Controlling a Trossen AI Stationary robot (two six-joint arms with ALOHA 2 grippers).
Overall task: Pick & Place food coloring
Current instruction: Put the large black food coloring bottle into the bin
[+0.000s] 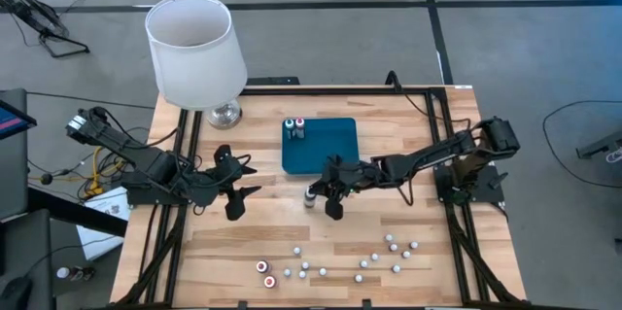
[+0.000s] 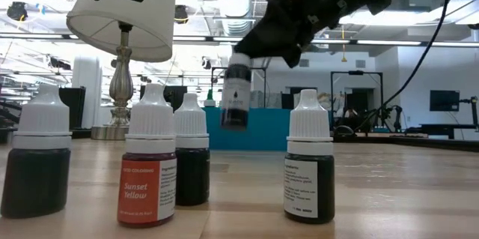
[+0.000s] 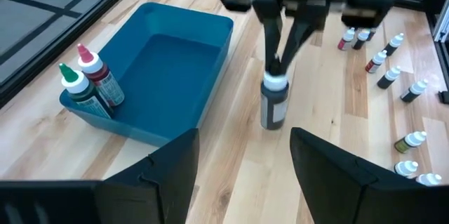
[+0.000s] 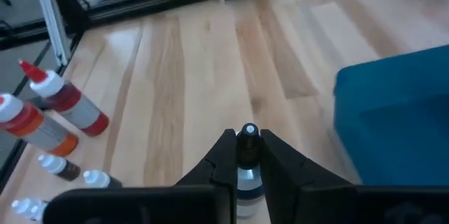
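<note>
My right gripper (image 1: 324,196) is shut on a small dark food coloring bottle (image 3: 273,103) with a white cap. It holds the bottle just off the near left corner of the teal tray (image 1: 330,150). Two bottles (image 1: 294,128), one red-capped and one green-capped, stand in the tray's far left corner. Several more food coloring bottles (image 1: 340,261) are scattered along the table's near edge, and some stand upright close to the low camera (image 2: 153,164). My left gripper (image 3: 242,168) hangs open over the left of the table, facing the held bottle. My right gripper pinches the bottle's white cap (image 4: 247,140) between its two fingers (image 3: 275,59). The fingers come from the table's right side, slanting down. The bottle hangs upright below the fingertips, and its base (image 2: 234,123) is a little clear of the table.
A lamp with a white shade (image 1: 194,50) stands at the table's far left corner on a metal foot (image 1: 224,113). Black frame rails (image 1: 457,232) run along the table's left and right sides. Bare wood lies between the tray and the near bottles.
</note>
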